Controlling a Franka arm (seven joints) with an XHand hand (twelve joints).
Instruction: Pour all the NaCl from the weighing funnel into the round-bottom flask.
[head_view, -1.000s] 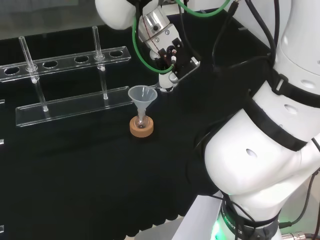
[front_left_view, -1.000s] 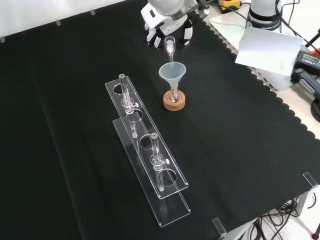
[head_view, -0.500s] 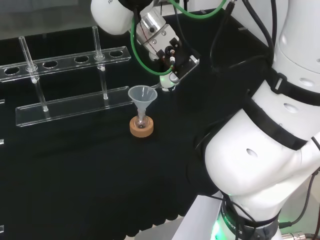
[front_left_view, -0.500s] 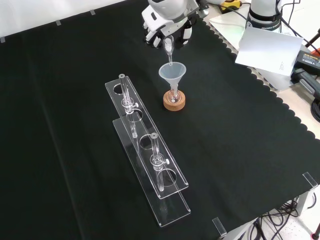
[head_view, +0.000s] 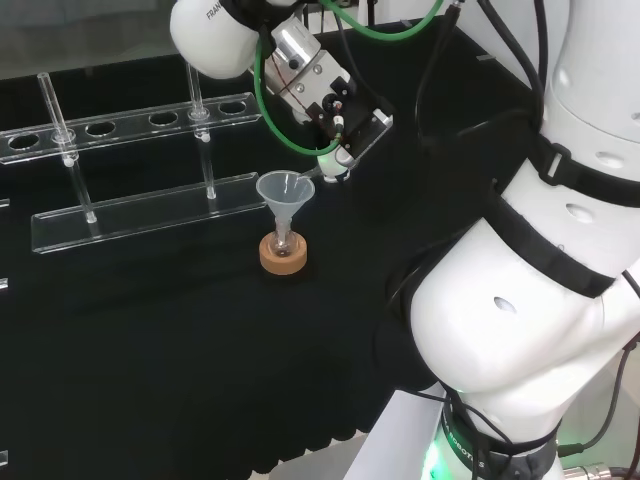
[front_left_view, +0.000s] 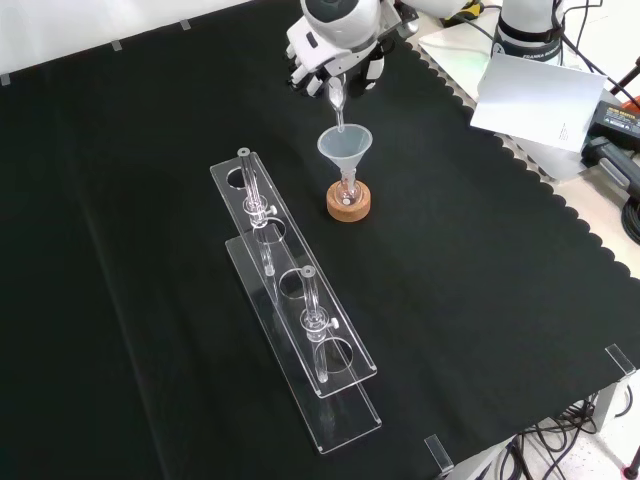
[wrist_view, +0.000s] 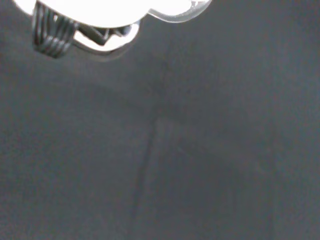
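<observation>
Hand (front_left_view: 335, 62): fingers curled round one weighing funnel (front_left_view: 336, 98)
Funnels: one, on flask (front_left_view: 348, 191)
Cork stands (front_left_view: 348, 203): one
Racks (front_left_view: 292, 338): one

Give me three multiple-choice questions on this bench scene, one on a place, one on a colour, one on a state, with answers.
1. In the front view, where does the clear funnel sit?
A. in the flask on the cork ring
B. flat on the cloth
C. in the rack

2. What colour is the cork ring?
A. red
B. tan
C. blue

3. What is the hand doing?
A. resting flat on the cloth
B. holding a weighing funnel, tip down over the clear funnel
C. gripping the rack

Answers: 1 A, the funnel's stem drops into the ring. 2 B, tan in both views. 3 B, the tip points into the cone.
</observation>
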